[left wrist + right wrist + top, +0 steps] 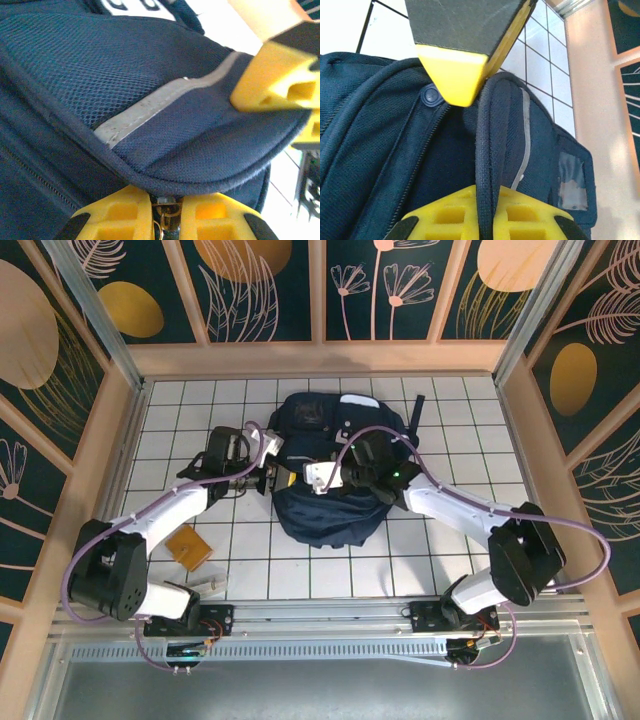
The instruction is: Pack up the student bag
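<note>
Left wrist: claw (202, 150) around student bag (90, 70)

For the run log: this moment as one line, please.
left gripper: shut on zipper pull | right gripper: shut on flap edge | student bag: lying on table

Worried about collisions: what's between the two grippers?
A striped flap of the student bag spans from left gripper to right gripper, in the left wrist view.
</note>
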You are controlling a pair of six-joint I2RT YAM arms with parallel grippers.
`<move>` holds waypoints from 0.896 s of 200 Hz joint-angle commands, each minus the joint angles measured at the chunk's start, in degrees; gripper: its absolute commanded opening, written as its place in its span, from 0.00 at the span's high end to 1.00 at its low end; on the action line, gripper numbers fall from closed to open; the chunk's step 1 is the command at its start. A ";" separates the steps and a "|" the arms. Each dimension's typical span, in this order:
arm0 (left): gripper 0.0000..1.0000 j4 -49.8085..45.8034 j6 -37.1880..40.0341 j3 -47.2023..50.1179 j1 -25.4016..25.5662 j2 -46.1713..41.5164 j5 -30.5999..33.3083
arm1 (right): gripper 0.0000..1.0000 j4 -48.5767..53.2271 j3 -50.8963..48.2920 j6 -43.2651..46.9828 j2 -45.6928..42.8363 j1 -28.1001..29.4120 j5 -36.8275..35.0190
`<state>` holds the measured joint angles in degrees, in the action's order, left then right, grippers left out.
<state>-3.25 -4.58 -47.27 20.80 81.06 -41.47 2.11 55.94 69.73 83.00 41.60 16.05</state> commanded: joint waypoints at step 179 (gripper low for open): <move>0.94 5.40 -9.76 2.86 -1.90 5.52 -21.78 | 1.00 2.81 3.30 3.55 -1.12 -1.44 2.07</move>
<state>0.73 -15.42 -45.10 18.98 86.59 -58.24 6.50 56.84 71.70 81.80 40.07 17.21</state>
